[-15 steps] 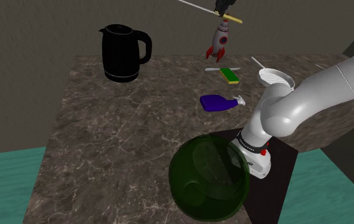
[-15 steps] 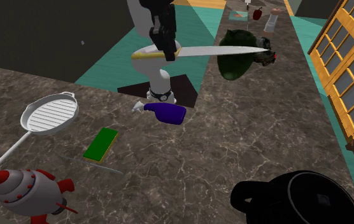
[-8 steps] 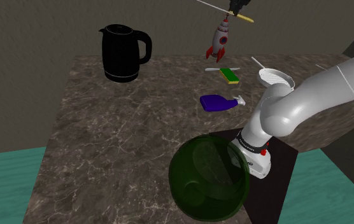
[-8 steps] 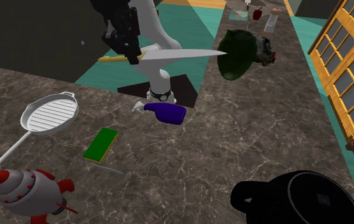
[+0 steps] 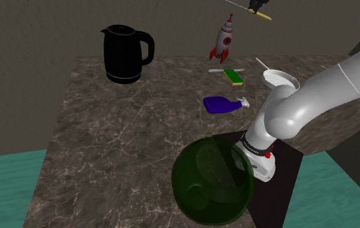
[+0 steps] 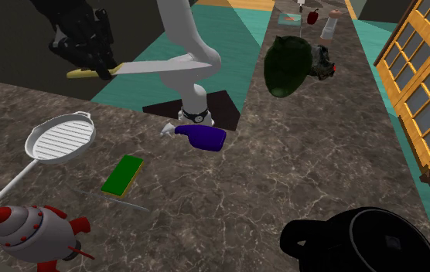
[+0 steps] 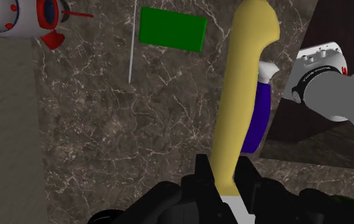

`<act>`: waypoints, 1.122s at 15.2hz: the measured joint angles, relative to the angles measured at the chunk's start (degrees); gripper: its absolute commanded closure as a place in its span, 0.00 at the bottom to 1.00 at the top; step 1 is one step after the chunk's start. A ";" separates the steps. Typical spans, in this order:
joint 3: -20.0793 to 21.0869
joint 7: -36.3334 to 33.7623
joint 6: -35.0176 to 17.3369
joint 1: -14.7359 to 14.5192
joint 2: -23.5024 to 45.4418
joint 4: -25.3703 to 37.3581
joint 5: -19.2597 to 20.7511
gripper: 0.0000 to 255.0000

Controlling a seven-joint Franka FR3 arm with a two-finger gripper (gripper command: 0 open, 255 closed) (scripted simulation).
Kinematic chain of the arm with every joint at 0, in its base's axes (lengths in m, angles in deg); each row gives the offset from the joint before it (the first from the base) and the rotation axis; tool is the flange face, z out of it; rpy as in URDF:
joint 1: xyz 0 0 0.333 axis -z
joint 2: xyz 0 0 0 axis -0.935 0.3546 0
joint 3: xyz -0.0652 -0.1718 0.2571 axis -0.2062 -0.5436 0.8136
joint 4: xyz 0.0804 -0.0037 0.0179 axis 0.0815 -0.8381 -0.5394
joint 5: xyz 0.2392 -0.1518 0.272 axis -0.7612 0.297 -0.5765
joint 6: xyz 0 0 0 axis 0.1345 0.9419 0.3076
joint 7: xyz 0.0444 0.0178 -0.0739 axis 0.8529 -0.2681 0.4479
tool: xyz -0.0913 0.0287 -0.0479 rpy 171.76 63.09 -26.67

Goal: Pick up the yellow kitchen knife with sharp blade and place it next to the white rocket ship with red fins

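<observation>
My gripper (image 6: 100, 60) is shut on the knife, high above the marble counter (image 6: 298, 170). The knife lies level, its yellow handle (image 6: 82, 73) on one side of the fingers and its pale blade (image 6: 155, 67) on the other. In the wrist view the fingers (image 7: 202, 177) clasp the yellow handle (image 7: 240, 95) near the blade end. The white rocket with red fins (image 6: 28, 226) stands at the counter's near-left corner in the second exterior view. In the shoulder view the gripper (image 5: 257, 6) and knife (image 5: 263, 14) hang above and to the right of the rocket (image 5: 223, 39).
Near the rocket lie a green sponge (image 6: 123, 175), a thin rod (image 7: 132, 44) and a white grill pan (image 6: 60, 137). A purple spray bottle (image 6: 202, 137) lies by the arm's base. A black kettle (image 5: 125, 53) and a dark green glass globe (image 5: 212, 180) stand farther off.
The gripper has carried the knife steadily toward the second exterior view's left, from over the arm's base to above the grill pan. Nothing on the counter moved.
</observation>
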 measured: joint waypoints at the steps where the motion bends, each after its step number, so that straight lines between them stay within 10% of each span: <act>1: -1.54 1.82 0.10 0.12 0.32 0.46 0.47 1.00; 8: -16.70 16.11 1.92 -1.93 9.65 10.63 -1.05 1.00; 12: -33.12 29.15 3.78 -3.54 22.82 18.46 -9.90 1.00; 14: -39.98 40.68 7.40 5.51 37.35 24.99 -22.11 1.00; 17: -34.56 48.98 12.35 23.93 47.71 35.43 -31.93 1.00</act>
